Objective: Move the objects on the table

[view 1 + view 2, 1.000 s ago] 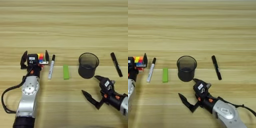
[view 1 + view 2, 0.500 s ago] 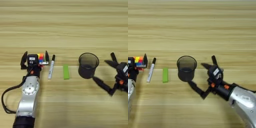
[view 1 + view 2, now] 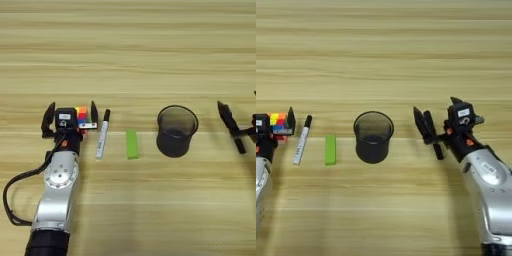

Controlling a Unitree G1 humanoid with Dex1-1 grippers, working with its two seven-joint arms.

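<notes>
My left gripper [image 3: 71,116] rests open at the left of the table [image 3: 128,50]. The multicoloured puzzle cube [image 3: 84,117] sits between its fingers, close to the right one. To the right lie the white marker [image 3: 102,141] with its black cap pointing away, then the flat green bar [image 3: 131,144], then the upright black mesh cup [image 3: 176,131]. My right gripper [image 3: 437,114] is open just right of the cup. One finger is on each side of the far end of the black pen [image 3: 437,146], which lies flat on the wood.
A black cable [image 3: 15,192] loops beside my left forearm near the front left corner. The silver right forearm [image 3: 488,185] reaches in from the front right. The wood beyond the row of objects carries nothing.
My right gripper has swung from the front of the table, below the cup, back and to the right until it reached the pen. The left arm and the objects stay where they were.
</notes>
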